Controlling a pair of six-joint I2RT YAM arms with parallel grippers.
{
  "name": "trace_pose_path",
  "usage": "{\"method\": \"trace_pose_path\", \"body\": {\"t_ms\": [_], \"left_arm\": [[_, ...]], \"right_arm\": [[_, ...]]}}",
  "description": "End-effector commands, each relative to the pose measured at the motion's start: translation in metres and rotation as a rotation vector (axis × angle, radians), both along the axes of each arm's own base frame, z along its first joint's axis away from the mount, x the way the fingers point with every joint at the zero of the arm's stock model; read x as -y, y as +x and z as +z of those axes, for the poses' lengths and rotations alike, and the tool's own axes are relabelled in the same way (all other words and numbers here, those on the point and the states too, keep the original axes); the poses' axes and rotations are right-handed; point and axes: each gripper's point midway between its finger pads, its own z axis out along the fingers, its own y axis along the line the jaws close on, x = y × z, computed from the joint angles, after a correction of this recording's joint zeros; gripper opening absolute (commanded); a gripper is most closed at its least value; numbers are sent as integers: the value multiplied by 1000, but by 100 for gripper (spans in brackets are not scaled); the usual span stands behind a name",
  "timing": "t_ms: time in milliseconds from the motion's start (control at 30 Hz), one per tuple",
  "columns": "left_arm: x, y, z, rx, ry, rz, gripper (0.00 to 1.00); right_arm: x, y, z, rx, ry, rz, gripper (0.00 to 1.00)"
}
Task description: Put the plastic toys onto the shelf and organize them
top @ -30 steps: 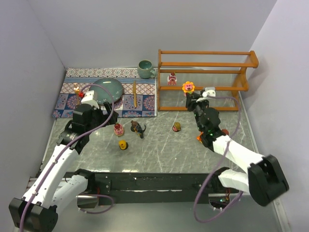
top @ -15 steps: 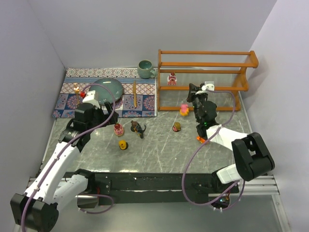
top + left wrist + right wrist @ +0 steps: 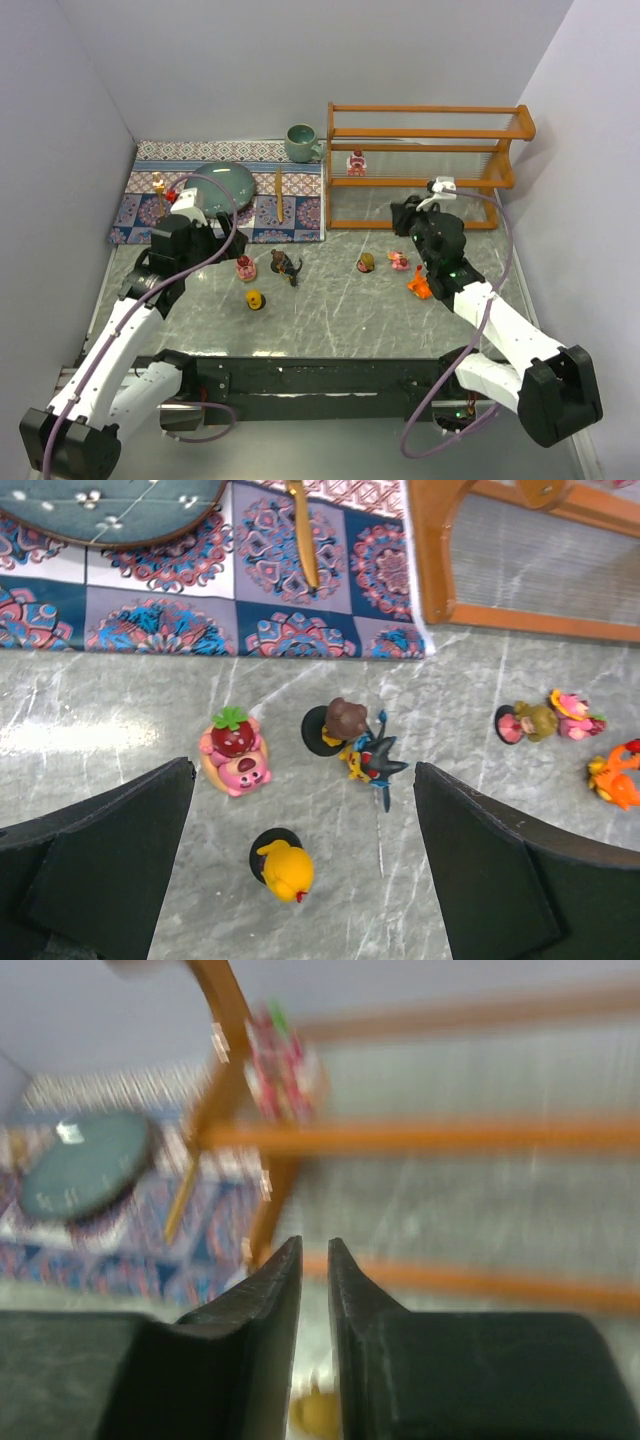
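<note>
1. Done so far: only one of the plastic toys, a pink-and-red figure (image 3: 356, 163), stands on the shelf (image 3: 430, 183). It sits at the left end of the middle tier.
2. Waiting near your left arm on the grey table (image 3: 330, 320) are four more:
   - a strawberry-capped pink bear (image 3: 245, 267)
   - a brown figure (image 3: 345, 720)
   - a dark spiky creature (image 3: 378, 762), touching the brown figure
   - a yellow figure (image 3: 255, 300)
3. Three more lie closer to the shelf: a brown round-headed figure (image 3: 366, 263), a pink flower toy (image 3: 399, 261) just beside it, and an orange creature (image 3: 419, 285) near your right arm.
4. There is something small and golden on the patterned mat (image 3: 300, 215) beside the teal plate (image 3: 222, 185). It is too small to make out.
5. Your left gripper (image 3: 302, 770) is spread wide and holds nothing. It hovers above the bear, the brown figure and the yellow one.
6. Your right gripper (image 3: 315, 1245) has its fingers all but together, with only a slit between them and nothing in it. It sits in front of the shelf's lower left part, and its wrist view is blurred.
7. By my reading you are early in the job — one toy placed, at least six to go, and no arranging on the tiers begun.
</note>
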Motion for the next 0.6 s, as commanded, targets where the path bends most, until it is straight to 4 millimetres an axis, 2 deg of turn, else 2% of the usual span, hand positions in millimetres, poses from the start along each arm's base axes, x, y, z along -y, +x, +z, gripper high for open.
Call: {"method": "trace_pose_path", "body": {"t_ms": [0,33,133,200,233,300,333,367,433,567], "left_arm": [[7,0,18,71,-36,-43,97],[8,-1,19,70,-38,-47,97],[10,-1,16,61,-43,-57,97],[10,-1,15,56,-43,-57,97],[10,-1,15,54,-41,-54,97],[9,-1,13,48,-38,-50,97],[9,-1,12,44,-35,-49,97],[9,-1,13,45,-36,-48,97],[8,-1,12,43,-34,-45,97],[9,0,11,38,-34,-50,97]], "right_arm": [[8,-25,-67,-346,19,-37,37],[14,-31,-81,-410,3,-63,42],[27,-34,-102,-534,-1,-97,52],[29,-29,-106,-591,-17,-88,57],[31,-36,-115,-660,-42,-87,62],[32,-27,-114,-707,-90,-77,68],[33,-32,-121,-758,-115,-72,73],[33,-26,-121,-776,-133,-68,75],[33,-27,-126,-818,-150,-64,79],[30,-22,-142,-890,-179,-49,80]]}}
